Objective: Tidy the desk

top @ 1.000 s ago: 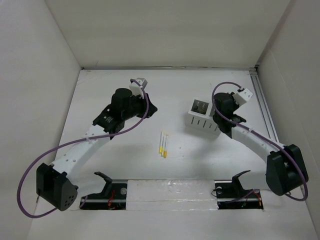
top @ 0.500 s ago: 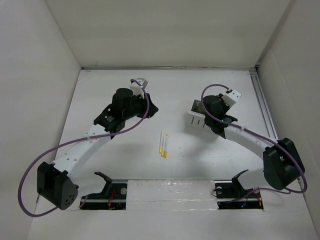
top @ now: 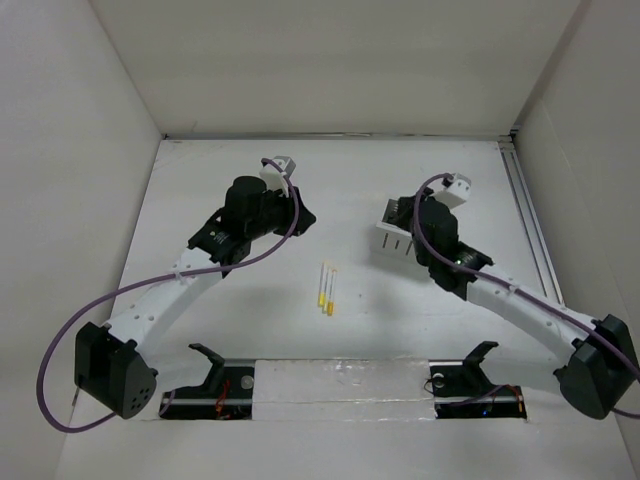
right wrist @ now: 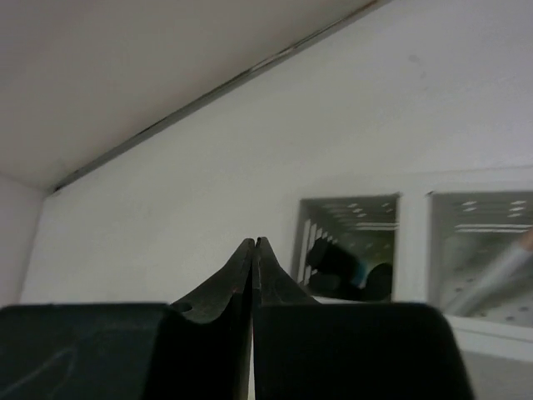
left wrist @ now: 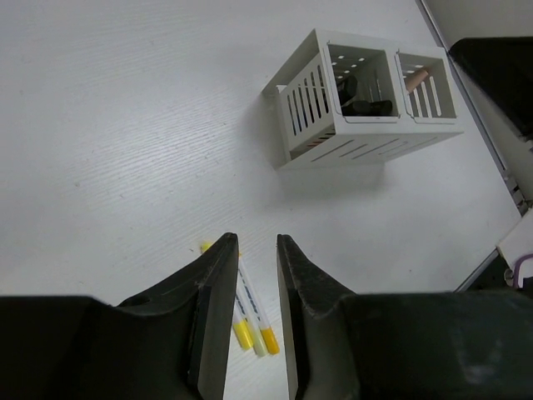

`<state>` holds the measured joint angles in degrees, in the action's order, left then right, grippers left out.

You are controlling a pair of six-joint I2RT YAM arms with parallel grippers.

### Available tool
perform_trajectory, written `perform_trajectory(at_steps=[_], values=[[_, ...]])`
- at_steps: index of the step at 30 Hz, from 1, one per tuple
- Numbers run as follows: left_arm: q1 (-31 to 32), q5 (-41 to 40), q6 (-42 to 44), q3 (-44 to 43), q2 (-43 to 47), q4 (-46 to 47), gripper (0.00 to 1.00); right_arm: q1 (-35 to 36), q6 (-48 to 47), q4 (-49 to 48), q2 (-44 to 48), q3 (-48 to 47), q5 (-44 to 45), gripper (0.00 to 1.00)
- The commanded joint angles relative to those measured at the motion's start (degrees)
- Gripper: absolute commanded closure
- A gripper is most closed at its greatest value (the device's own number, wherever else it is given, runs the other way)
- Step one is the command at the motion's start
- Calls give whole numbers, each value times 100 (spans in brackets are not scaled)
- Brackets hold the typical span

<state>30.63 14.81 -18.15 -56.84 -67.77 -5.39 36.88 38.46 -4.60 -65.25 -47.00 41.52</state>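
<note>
The desk (top: pixel 380 310) is a white tabletop with white walls. Three yellow-capped markers (top: pixel 326 288) lie side by side near its middle. In the left wrist view my left gripper (left wrist: pixel 254 240) hangs open and empty above the markers (left wrist: pixel 247 310), which show through the gap. My left gripper (top: pixel 303 217) is up and left of them in the top view. A white slotted holder box (top: pixel 396 232) stands to the right. My right gripper (top: pixel 418 208) is over its back edge. Its fingers (right wrist: pixel 254 243) are shut with nothing between them, over the holder box (right wrist: pixel 408 250).
The holder box (left wrist: pixel 366 100) has dark items in one compartment and a brown-tipped stick in the other. A thin metal rail (top: pixel 528 215) runs along the desk's right edge. Both arm bases and black brackets (top: pixel 210 358) sit at the near edge.
My right arm has swung left over the holder box, and its shoulder has shifted to the right. The left arm has stayed in place.
</note>
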Motion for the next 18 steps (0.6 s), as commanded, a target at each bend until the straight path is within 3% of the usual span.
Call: perform_trajectory(at_steps=[1, 8, 13, 18], values=[[-22, 40, 5, -152, 27, 178, 78, 327, 3, -647, -267, 235, -1312, 100], [-22, -4, -13, -126, -61, 240, 85, 1250, -75, -490, -1094, 18, -1419, 100], [-22, -277, 31, -108, 0, 214, 88, 1620, -5, -137, -893, -204, -1269, 100], [-22, -566, 57, -47, 333, 231, 88, 1620, 83, -165, -1374, -474, -2093, 100]])
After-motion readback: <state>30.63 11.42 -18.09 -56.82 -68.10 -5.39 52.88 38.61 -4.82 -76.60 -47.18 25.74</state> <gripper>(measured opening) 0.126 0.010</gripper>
